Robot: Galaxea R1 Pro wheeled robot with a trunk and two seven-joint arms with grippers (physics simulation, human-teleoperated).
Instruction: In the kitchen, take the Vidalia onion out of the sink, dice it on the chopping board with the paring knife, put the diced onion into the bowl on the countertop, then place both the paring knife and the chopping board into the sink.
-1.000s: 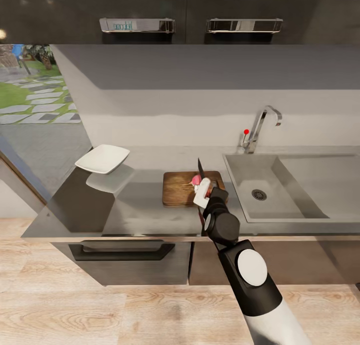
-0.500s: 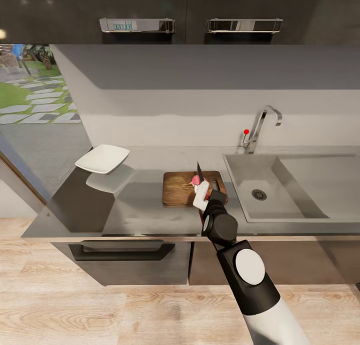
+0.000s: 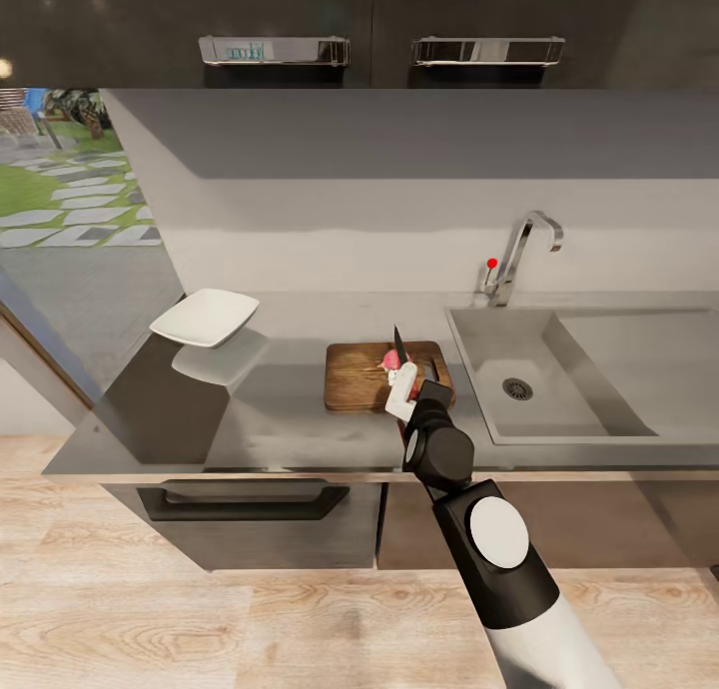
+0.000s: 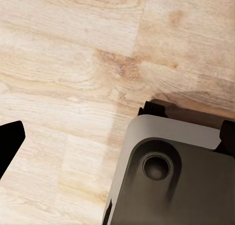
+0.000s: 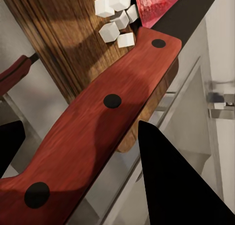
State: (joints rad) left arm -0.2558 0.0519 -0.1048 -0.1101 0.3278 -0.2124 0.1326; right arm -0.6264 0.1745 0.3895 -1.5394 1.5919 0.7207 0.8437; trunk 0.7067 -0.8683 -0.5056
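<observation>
We see the bowl (image 3: 206, 317) at the countertop's (image 3: 270, 409) left end and the sink (image 3: 559, 369), both holding nothing. Our right gripper (image 3: 404, 389) clamps the paring knife (image 5: 93, 132) over the chopping board (image 3: 359, 374), where the Vidalia onion (image 5: 154, 4) lies beside white cubes (image 5: 116, 17). We cannot tell the left jaws' state.

No readable text, possibly too small anywhere.

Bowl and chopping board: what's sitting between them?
Nothing: in the head view, only bare glossy countertop lies between the bowl and the chopping board.
</observation>
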